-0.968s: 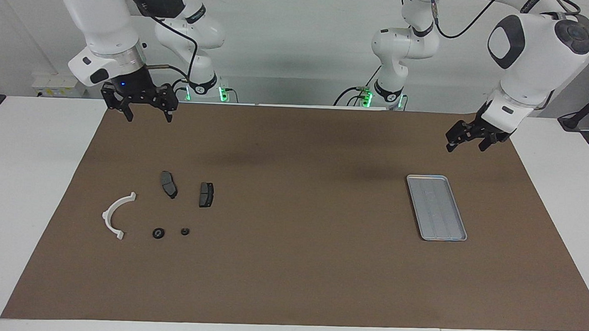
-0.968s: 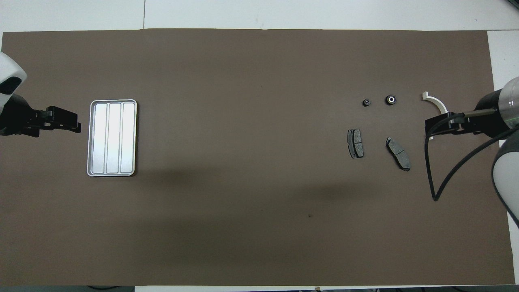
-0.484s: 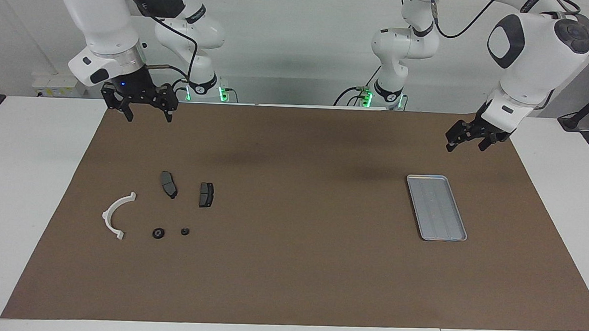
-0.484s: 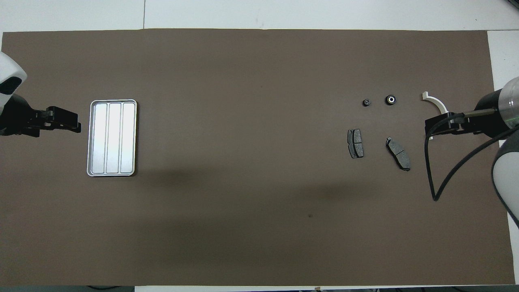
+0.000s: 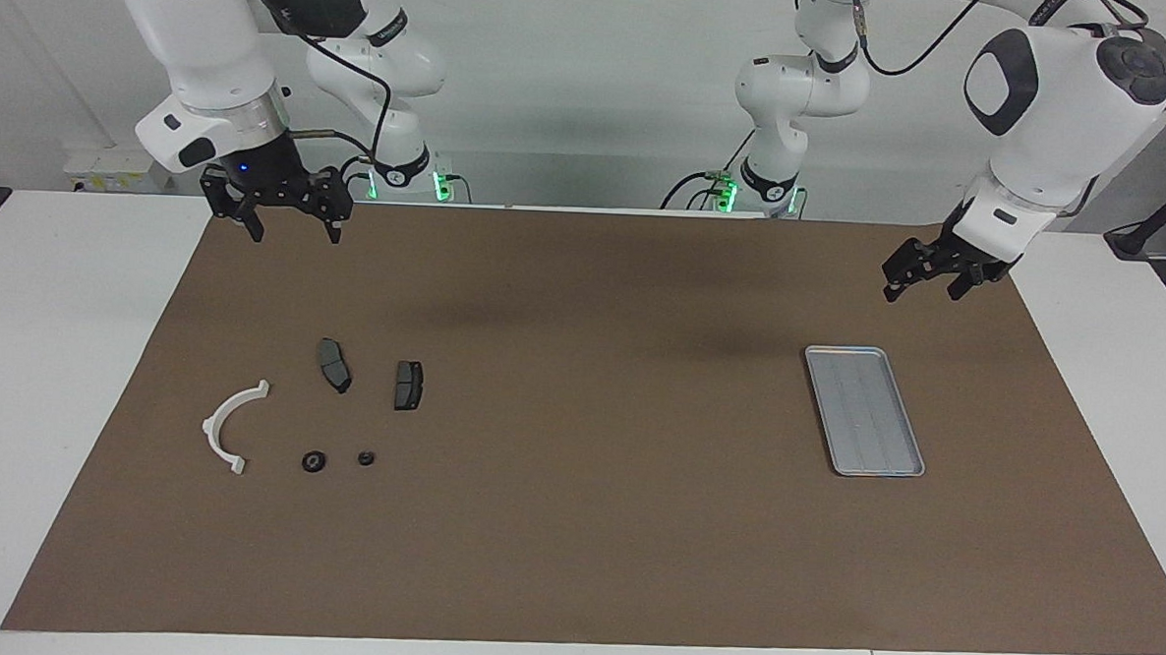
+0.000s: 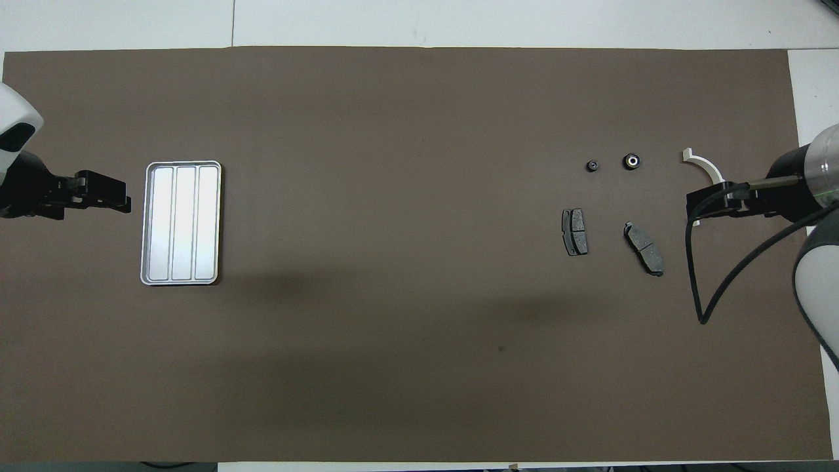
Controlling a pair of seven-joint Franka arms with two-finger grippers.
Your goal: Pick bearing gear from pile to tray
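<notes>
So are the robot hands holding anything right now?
No. The right hand and the left hand both hang open and empty above the brown mat.

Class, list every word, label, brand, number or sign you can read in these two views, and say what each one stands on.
None can be read.
Tray: plain ribbed metal, no marking visible.
Brake pads, white arc and small black round pieces: no legible marking.
Arm near the right end effector: dark print on a joint, too small to read.
</notes>
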